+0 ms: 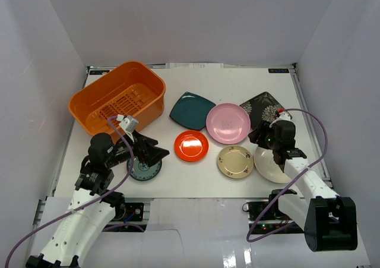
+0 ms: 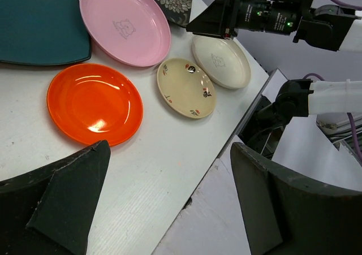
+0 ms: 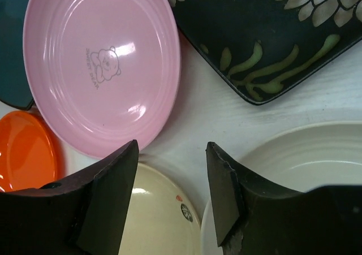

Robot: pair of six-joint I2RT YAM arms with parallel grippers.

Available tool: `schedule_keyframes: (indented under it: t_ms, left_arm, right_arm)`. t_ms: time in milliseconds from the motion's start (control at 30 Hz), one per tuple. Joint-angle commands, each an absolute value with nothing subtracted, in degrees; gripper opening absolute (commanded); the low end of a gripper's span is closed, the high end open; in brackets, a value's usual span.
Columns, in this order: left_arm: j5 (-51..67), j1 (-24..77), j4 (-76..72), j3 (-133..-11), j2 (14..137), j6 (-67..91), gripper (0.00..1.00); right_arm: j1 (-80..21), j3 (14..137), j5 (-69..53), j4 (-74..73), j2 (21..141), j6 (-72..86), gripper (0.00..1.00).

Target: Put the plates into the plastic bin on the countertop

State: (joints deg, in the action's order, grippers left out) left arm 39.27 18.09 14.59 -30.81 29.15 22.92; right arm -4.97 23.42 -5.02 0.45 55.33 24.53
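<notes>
The orange plastic bin (image 1: 153,104) stands at the far left of the white countertop (image 1: 196,180). To its right lie the teal square plate (image 1: 191,109), pink plate (image 1: 228,123), black floral plate (image 1: 261,106), red plate (image 1: 191,145), beige-gold plate (image 1: 235,161) and cream-white plate (image 1: 268,168). The green-blue patterned plate (image 1: 142,172) lies partly under my left gripper (image 1: 155,155), which is open and empty (image 2: 169,147) and points toward the red plate (image 2: 93,102). My right gripper (image 1: 259,136) is open and empty (image 3: 171,147) above the gap between the pink (image 3: 102,63), beige-gold (image 3: 158,215) and cream-white (image 3: 305,159) plates.
White walls enclose the table on the left, back and right. The table's front edge runs between the left gripper's fingers in the left wrist view. The pink plate's rim overlaps the black floral plate. The bin holds no plates.
</notes>
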Motion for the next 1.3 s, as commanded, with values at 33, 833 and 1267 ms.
schedule_keyframes:
  t_ms: [33, 833, 1267]
  left_arm:
    - [40.1, 17.7, 14.7, -32.3, 29.5, 22.1, 0.98]
    - [37.2, 16.4, 11.7, -34.5, 33.7, 25.3, 0.82]
    - [31.2, 23.1, 6.0, -35.4, 45.1, 30.8, 0.81]
  right_arm:
    - [-4.8, 23.5, -1.9, 10.3, 60.4, 25.2, 0.57]
    - [-5.4, 23.6, -1.9, 12.8, 53.8, 28.4, 0.08]
    - [-5.4, 28.2, -1.9, 14.6, 73.2, 27.1, 0.63]
